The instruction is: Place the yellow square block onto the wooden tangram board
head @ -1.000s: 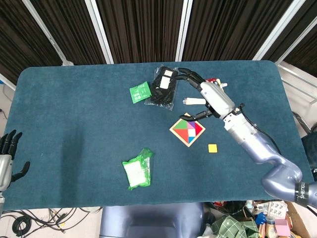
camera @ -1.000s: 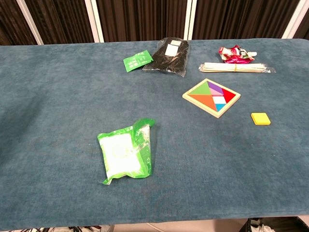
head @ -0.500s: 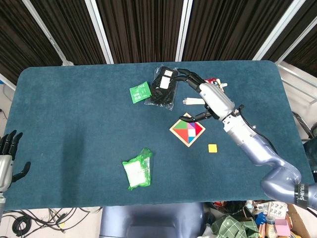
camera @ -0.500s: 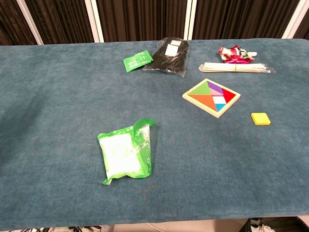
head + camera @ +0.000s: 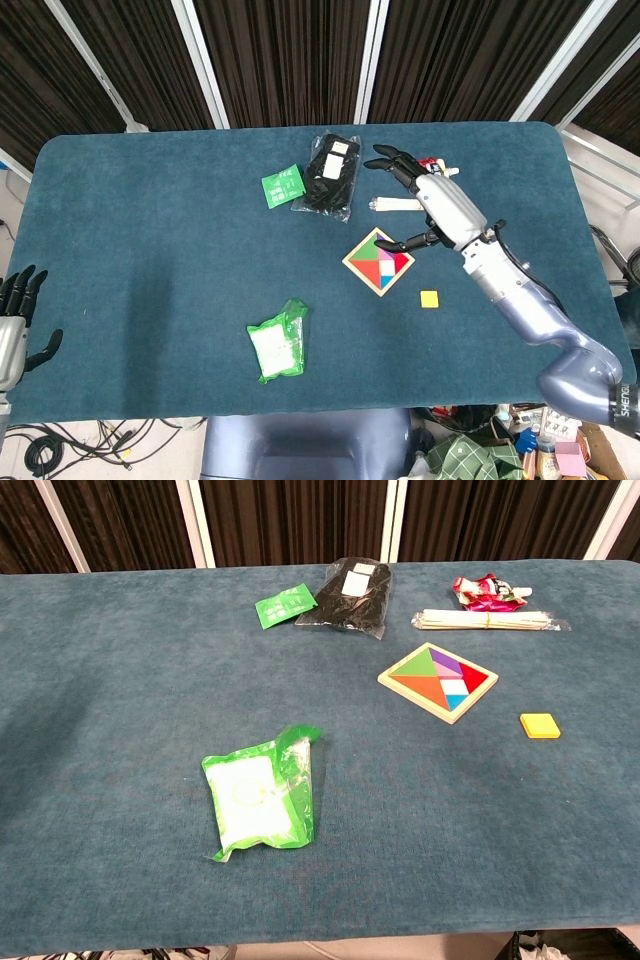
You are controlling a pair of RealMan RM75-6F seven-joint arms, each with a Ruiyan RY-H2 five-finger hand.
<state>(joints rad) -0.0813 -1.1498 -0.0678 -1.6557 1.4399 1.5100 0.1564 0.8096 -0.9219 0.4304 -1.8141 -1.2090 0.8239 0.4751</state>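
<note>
Blue table (image 5: 150,250): block (image 5: 540,725) lies beside board (image 5: 438,681), untouched; right hand (image 5: 437,205) hovers spread and empty, left hand (image 5: 12,325) idle, spread, empty.

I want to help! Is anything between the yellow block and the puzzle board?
No. Only bare blue cloth separates the yellow block and puzzle board, clearest in the chest view.

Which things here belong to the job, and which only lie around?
Job: yellow block; tangram board; right hand, open above the table.

Lying about: green packet; black bag; green card; stick bundle; red wrapper; left hand, open at the table's edge.
</note>
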